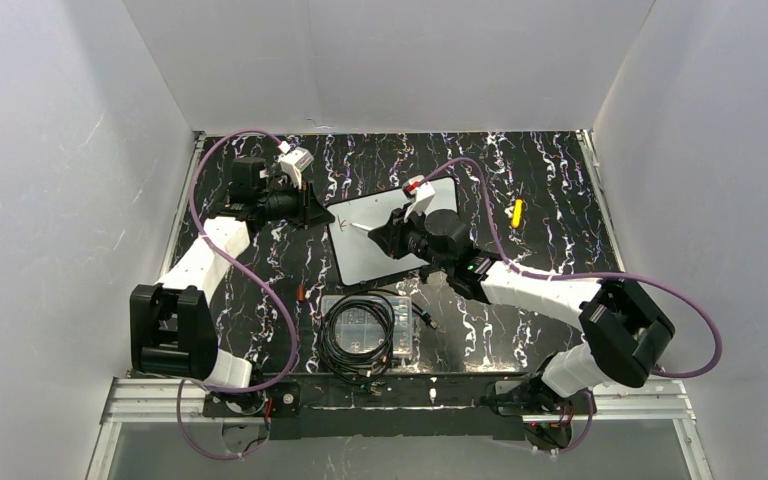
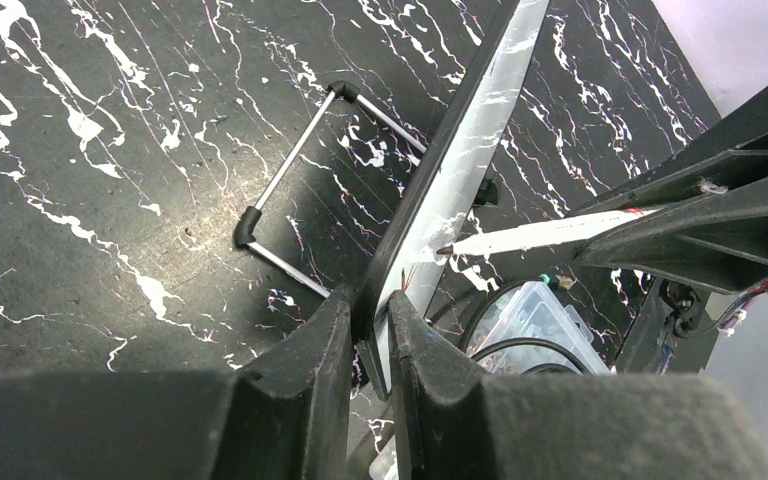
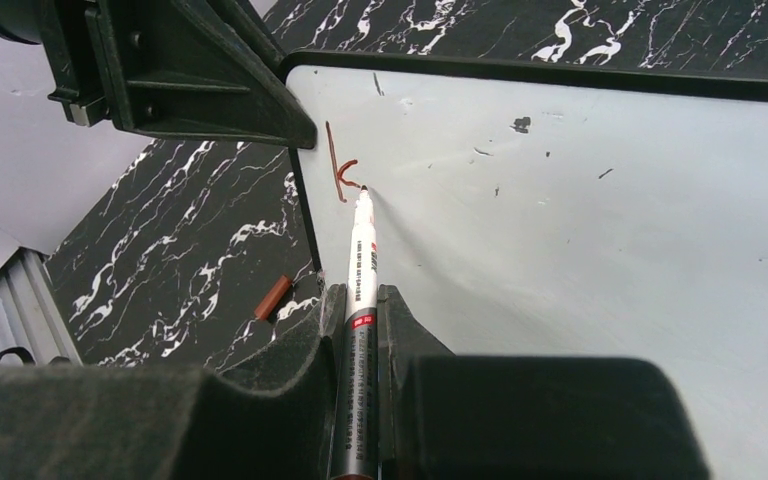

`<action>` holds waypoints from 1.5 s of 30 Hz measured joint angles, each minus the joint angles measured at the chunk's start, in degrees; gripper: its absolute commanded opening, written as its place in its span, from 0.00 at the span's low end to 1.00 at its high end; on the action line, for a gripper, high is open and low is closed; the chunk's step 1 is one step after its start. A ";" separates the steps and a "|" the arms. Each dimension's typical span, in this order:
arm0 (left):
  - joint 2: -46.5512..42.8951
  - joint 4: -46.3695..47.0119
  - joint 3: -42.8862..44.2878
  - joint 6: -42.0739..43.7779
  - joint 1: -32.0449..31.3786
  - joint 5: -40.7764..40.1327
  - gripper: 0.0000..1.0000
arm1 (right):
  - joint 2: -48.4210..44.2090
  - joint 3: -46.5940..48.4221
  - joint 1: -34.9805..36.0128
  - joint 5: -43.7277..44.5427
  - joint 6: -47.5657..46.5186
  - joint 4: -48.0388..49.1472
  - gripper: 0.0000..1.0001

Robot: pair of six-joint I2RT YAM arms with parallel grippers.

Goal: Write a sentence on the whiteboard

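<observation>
The left gripper (image 2: pixel 370 312) is pinched narrow on the rim of the whiteboard (image 2: pixel 465 160) at the board's ten o'clock corner, steadying it where it leans on its wire stand (image 2: pixel 290 200). The sentence (image 3: pixel 338 172) is barely begun. It is one reddish-brown upright with a small hook, probably the start of a letter, close to that same corner. The marker (image 3: pixel 362 245) appears to touch the board at the hook's lower end, and the right gripper (image 3: pixel 360 295) is closed around its barrel, reaching in from the board's four o'clock.

To do this stroke well, I judge the tip wants light, even pressure and a short pull toward five o'clock for the letter's leg — pushing hard could rock the board against the left hold. Letters should be small and run toward three o'clock, where the bare white surface lies. A loose cap (image 1: pixel 301 293) lies on the table at the board's seven o'clock.
</observation>
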 measured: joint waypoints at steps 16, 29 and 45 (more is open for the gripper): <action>-0.02 -0.13 0.00 0.22 0.11 -0.24 0.00 | 1.86 0.17 0.00 0.96 0.22 1.33 0.01; -0.02 -0.15 0.00 0.22 0.11 -0.28 0.00 | 0.33 -0.68 0.02 3.87 0.22 1.16 0.01; -0.02 -0.13 0.00 0.22 0.11 -0.28 0.00 | 0.35 -0.66 0.02 3.98 0.15 1.36 0.01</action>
